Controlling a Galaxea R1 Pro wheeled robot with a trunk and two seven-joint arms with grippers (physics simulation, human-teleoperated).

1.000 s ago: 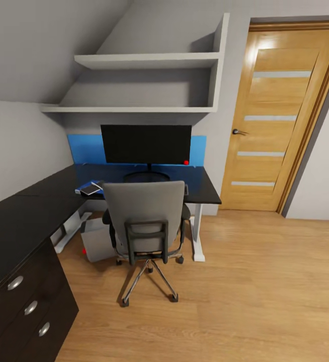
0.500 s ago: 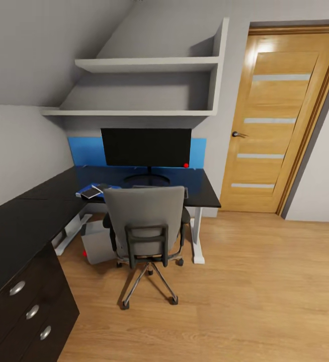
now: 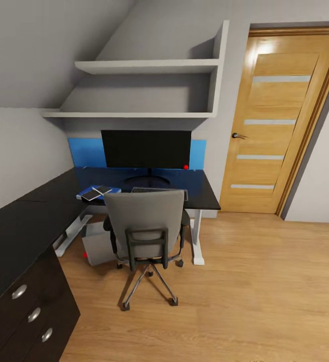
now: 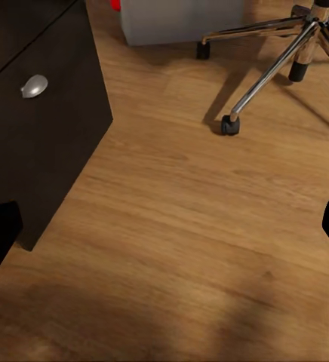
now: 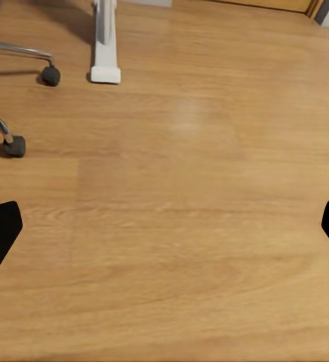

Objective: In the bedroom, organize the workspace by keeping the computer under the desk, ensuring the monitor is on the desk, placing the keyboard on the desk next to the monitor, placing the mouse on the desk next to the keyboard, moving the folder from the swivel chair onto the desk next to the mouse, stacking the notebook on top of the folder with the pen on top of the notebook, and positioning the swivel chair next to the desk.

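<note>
With both end effectors spread wide over bare floor, the folder [image 3: 98, 192] and notebook [image 3: 102, 190] lay stacked on the counter [image 3: 49, 193] and the chair [image 3: 145, 236] stood alongside, suggesting only final checking remained.

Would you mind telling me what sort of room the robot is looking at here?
Probably a home office corner in an attic-style room: a glossy black L-shaped desk carries a wide black monitor, a grey upholstered swivel chair stands at it, and the grey ceiling slopes above white wall shelves beside a wooden door.
</note>
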